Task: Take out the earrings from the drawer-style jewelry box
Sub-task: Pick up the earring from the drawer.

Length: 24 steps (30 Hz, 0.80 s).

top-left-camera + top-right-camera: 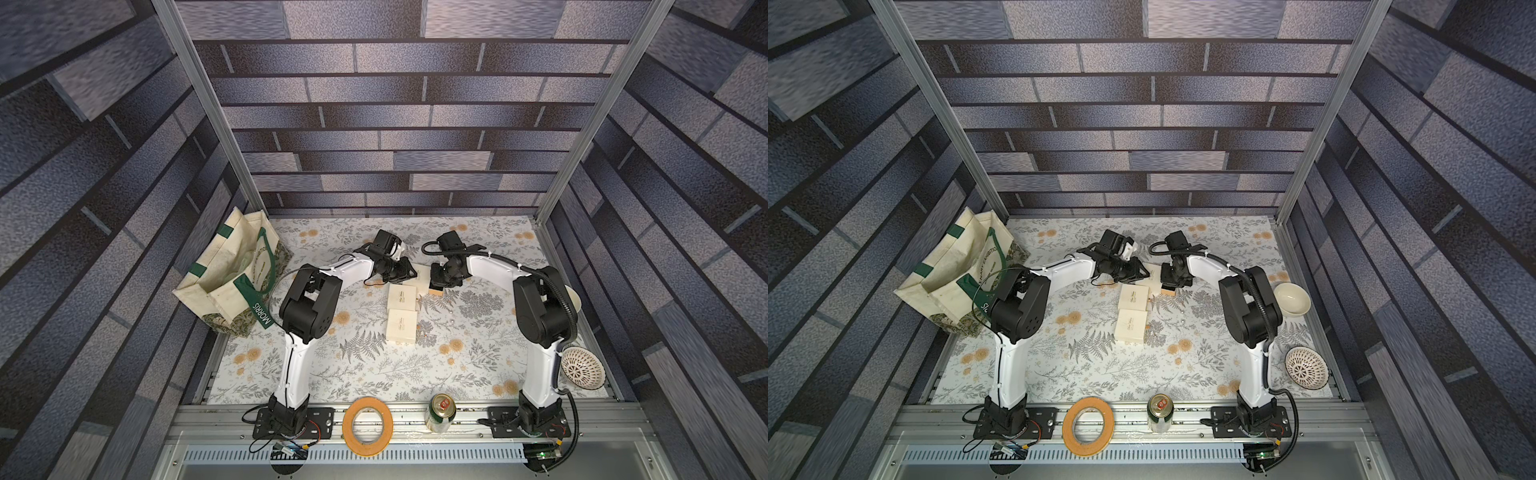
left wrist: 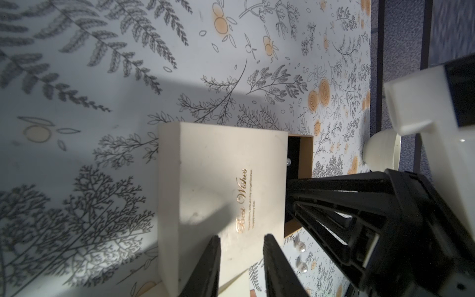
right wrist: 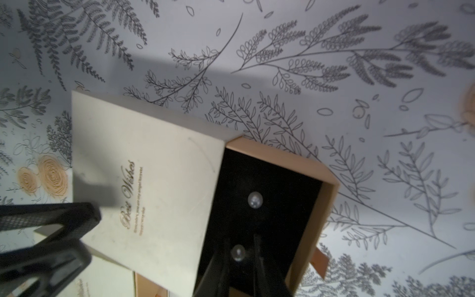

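Note:
The drawer-style jewelry box [image 2: 221,192] is a cream sleeve with gold lettering, farthest of three boxes [image 1: 422,275]. Its tan drawer [image 3: 330,205] is pulled out, showing a black lining. Two earrings lie on that lining: one pearl bead [image 3: 255,200] sits free, and another [image 3: 238,253] sits between the fingertips of my right gripper [image 3: 241,239], whose jaws flank it closely with a slim gap. My left gripper [image 2: 242,236] stands open over the sleeve's near edge. Two more pearl earrings [image 2: 300,248] [image 2: 303,267] rest on the floral tabletop beside the box.
Two more cream boxes [image 1: 402,297] [image 1: 401,328] lie nearer the front. A canvas tote [image 1: 232,274] stands at the left. A white bowl [image 1: 1291,299] and a patterned bowl [image 1: 582,368] sit at the right. A tape roll [image 1: 368,426] and a can [image 1: 440,413] are on the front rail.

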Motion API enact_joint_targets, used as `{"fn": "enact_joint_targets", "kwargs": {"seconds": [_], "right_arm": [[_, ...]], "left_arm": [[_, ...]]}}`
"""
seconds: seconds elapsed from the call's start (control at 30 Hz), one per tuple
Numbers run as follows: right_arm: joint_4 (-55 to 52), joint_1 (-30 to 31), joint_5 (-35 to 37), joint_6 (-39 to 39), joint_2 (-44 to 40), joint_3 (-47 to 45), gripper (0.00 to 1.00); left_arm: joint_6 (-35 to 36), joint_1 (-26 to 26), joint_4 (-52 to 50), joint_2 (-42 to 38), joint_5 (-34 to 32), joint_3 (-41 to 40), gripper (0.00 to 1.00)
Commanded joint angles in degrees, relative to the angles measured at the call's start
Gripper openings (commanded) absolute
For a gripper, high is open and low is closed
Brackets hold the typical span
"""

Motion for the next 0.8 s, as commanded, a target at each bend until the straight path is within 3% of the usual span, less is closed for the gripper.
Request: {"fn": "enact_joint_targets", "kwargs": {"seconds": [0.0, 0.77], "right_arm": [[-1.8, 0.4, 0.8, -0.7, 0.9, 1.2, 0.19], [-2.3, 1.5, 3.9, -1.2, 2.4, 1.5, 0.16]], "left_arm": [[0.1, 0.8, -4.4, 0.0, -2.4, -1.4, 0.32], [0.1, 0.9, -4.4, -0.1, -2.4, -1.8, 0.32]]}}
